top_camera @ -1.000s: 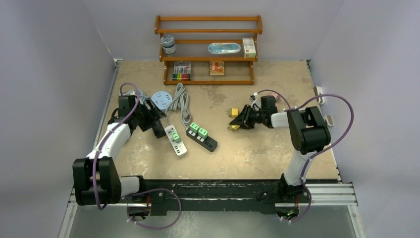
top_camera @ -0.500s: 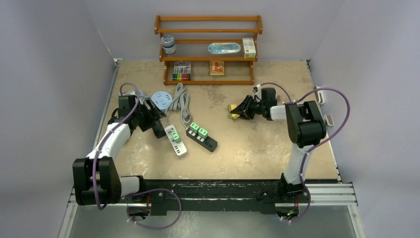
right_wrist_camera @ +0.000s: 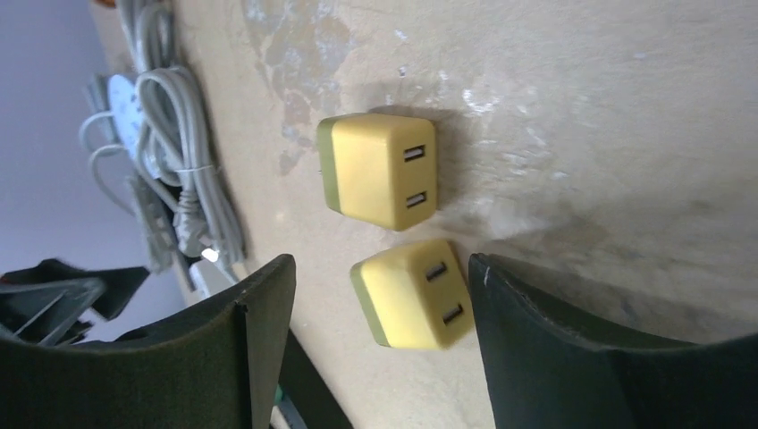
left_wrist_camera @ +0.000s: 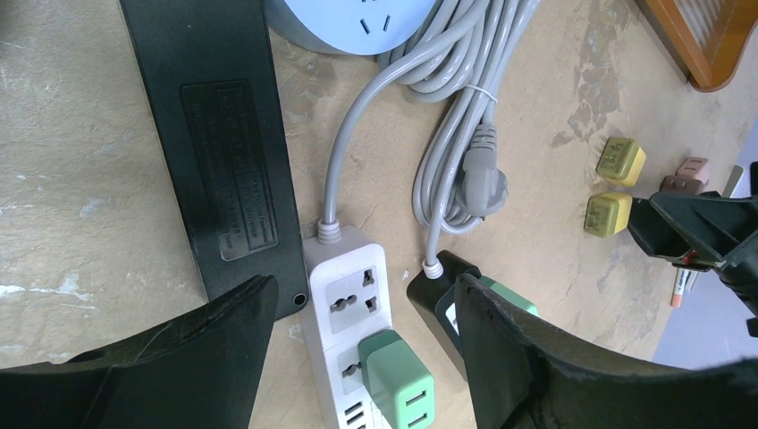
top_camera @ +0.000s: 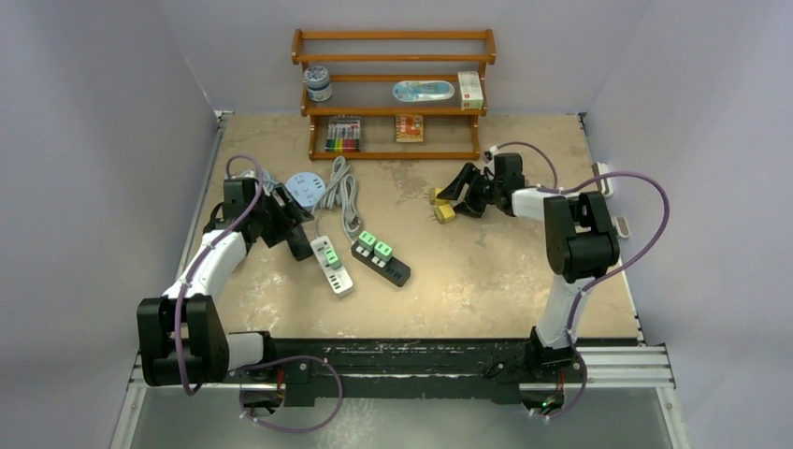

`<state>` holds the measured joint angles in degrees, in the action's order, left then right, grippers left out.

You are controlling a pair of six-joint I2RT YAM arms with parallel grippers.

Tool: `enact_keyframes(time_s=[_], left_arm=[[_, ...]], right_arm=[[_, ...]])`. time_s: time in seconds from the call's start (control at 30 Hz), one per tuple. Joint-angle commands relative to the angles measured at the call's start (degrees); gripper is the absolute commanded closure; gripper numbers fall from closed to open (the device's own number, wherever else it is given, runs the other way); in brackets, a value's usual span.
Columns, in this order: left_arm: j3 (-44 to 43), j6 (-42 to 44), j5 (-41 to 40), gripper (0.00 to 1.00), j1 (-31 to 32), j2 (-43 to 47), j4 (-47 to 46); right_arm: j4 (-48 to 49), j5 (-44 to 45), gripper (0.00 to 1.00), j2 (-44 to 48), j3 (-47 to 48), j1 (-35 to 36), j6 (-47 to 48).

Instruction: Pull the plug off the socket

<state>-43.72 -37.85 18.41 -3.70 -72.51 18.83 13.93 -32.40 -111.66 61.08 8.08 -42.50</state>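
On the mottled tan counter point(top_camera: 486, 281), a green square plug point(left_wrist_camera: 398, 380) sits seated in the white power strip point(left_wrist_camera: 347, 299) toward 8 o'clock, with the left jaws apart on either side. Toward 1 o'clock, the right jaws stand apart around a loose yellow square plug point(right_wrist_camera: 413, 293), a second yellow plug point(right_wrist_camera: 380, 183) just beside.

Far edge of the tan table point(top_camera: 486, 281), and there's a wooden shelf point(top_camera: 393, 58) against the wall; on the middle tier a small tin point(top_camera: 319, 82) sits at the left; at the right a blue pouch point(top_camera: 423, 91) lies just beside a white box point(top_camera: 470, 90); lower tier, a pack of markers point(top_camera: 343, 134) (several colours), and an orange packet point(top_camera: 409, 128) near it.
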Motion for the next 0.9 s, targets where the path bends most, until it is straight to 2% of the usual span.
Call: enact_keyframes(time_s=[0.0, 0.27, 0.47, 0.7, 0.87], left_arm=[[-2.62, 1.1, 0.35, 0.28, -0.34, 0.16, -1.34], [-3.68, 2.66, -1.42, 0.27, -0.38, 1.37, 1.53], [-3.66, 1.89, -0.57, 0.27, -1.42, 2.61, 2.0], [-2.42, 2.06, -1.51, 0.27, -3.26, 6.48, 4.01], [-2.25, 2.34, -3.78, 0.27, -3.5, 8.14, 5.45]], right_arm=[[-7.62, 11.39, 0.26, 6.78, 1.21, -0.08, 5.02], [-17.76, 28.84, 0.21, 16.15, 3.71, 2.91, 11.13], [-19.83, 41.77, 0.15, 18.02, 10.31, 15.2, 17.7], [-9.22, 42.03, 0.13, 17.06, 14.95, 31.55, 31.67], [-7.92, 38.51, 0.13, 11.5, 20.36, 41.4, 40.85]])
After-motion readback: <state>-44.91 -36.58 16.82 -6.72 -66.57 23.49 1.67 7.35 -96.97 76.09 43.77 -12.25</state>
